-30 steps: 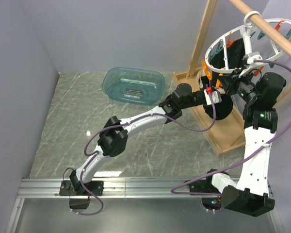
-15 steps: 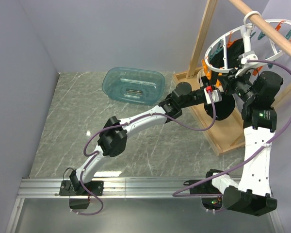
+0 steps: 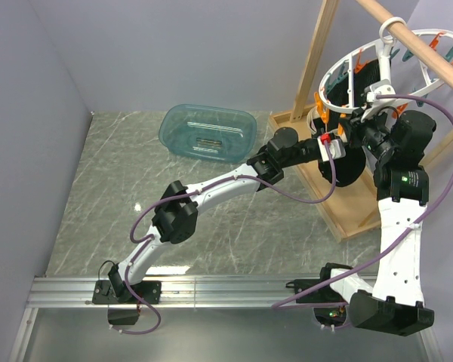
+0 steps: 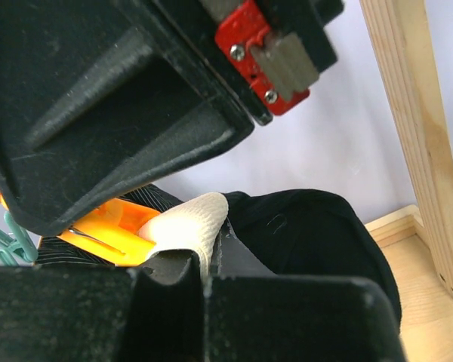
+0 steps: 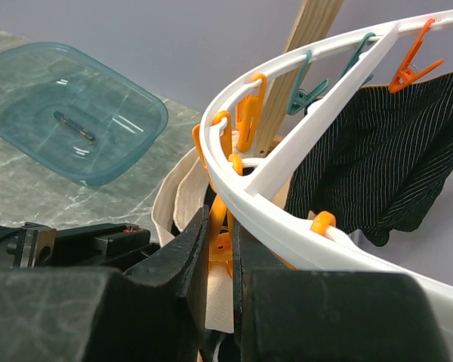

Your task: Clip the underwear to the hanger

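Note:
The white ring hanger (image 3: 338, 75) hangs from the wooden pole. Its ring (image 5: 287, 219) crosses the right wrist view. My left gripper (image 4: 209, 264) is shut on the cream waistband (image 4: 189, 222) of the underwear, whose black fabric (image 4: 309, 234) hangs behind it. It holds the band right beside an orange clip (image 4: 109, 234). My right gripper (image 5: 223, 249) is shut on an orange clip (image 5: 220, 226) that dangles from the ring, with the waistband (image 5: 180, 196) just behind and below that clip. In the top view both grippers meet under the hanger, left (image 3: 334, 143) and right (image 3: 356, 134).
A black pinstriped garment (image 5: 370, 166) is clipped on the hanger's far side. The wooden rack's post (image 4: 415, 136) and base (image 3: 340, 207) stand close to both arms. A teal basin (image 3: 208, 132) sits on the marble table at the back, left of the rack.
My right arm has turned slightly in place. The left arm has stayed put, and both grips are unchanged.

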`<state>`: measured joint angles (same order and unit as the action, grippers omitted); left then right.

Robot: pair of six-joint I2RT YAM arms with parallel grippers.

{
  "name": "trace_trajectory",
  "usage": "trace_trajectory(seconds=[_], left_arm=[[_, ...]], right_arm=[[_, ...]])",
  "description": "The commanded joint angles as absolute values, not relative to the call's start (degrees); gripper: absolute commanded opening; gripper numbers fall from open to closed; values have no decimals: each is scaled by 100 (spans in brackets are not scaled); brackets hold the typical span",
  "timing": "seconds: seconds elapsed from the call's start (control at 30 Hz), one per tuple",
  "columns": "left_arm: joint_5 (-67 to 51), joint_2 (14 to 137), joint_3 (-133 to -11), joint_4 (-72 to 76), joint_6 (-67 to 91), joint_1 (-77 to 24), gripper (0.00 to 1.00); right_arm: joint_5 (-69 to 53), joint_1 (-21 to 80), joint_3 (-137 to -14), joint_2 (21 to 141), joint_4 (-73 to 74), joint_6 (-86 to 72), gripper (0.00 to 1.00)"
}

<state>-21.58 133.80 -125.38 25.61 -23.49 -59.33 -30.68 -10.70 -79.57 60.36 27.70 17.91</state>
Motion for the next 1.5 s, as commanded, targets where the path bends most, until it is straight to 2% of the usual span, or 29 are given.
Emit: trace_trajectory(seconds=[0.0, 0.5, 0.63, 0.9, 1.1, 1.3, 1.47], left_arm=[[-2197, 13359, -12867, 2857, -2505, -5959, 1], [-2153, 13307, -12771, 2962, -2505, -5959, 1], [-2145, 13298, -12736, 3006, -2505, -5950, 1], [-2101, 13447, -12928, 3050, -2505, -5915, 1], [-2110, 13526, -13008, 3093, -2584, -5915, 2], [-2039, 13579, -13078, 3155, -2593, -5880, 3], [-1995, 13509, -12911, 3339, -2566, -5862, 9]], right_arm=[[-3560, -861, -7892, 6091, 4043, 1881, 0], [-3401, -756, -7866, 6126, 4210, 2101, 1], [-3375, -756, -7919, 6135, 4236, 2066, 17], [-3305, -756, -7866, 6047, 4157, 2022, 39], [-3278, -747, -7875, 5994, 4087, 1942, 51], [-3226, -747, -7919, 5906, 4025, 1846, 60], [-3164, -765, -7980, 5792, 3903, 1609, 71]])
